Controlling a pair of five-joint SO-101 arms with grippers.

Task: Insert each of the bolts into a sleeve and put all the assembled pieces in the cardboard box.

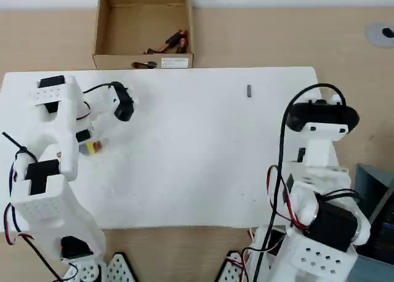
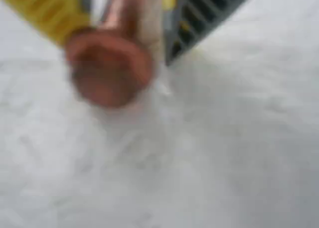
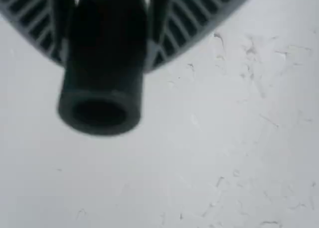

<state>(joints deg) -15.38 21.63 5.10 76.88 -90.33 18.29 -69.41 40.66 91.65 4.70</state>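
Inspection finding: the left tool (image 2: 127, 11) is clenched on a copper-coloured metal bolt with a round flanged head (image 2: 109, 71). It grips the shank between a yellow-padded finger (image 2: 47, 11) and a dark ribbed finger (image 2: 204, 11), and the head hangs close over the left side of the white worktop (image 1: 184, 165). The right tool (image 3: 107, 16) is clamped on a black cylindrical sleeve with an open bore (image 3: 102, 96). Two ribbed fingers hold its upper body, and the open mouth faces out over the right side of the worktop. The two held parts are well apart. In my judgement the bolt is rigid, smooth and dense for its size, and likely to slip or pivot in a light pinch, so a firm grip on the shank suits it. The sleeve looks matte, stiff and light. Holding it away from the mouth keeps the bore free. Whether it is plastic or rubber cannot be told. A brown cardboard box (image 1: 101, 36) stands just beyond the far edge of the worktop, with copper-and-black assembled pieces (image 1: 172, 43) lying in a near corner. A small dark loose sleeve (image 1: 249, 91) lies on the worktop near the far edge, well clear of both tools.
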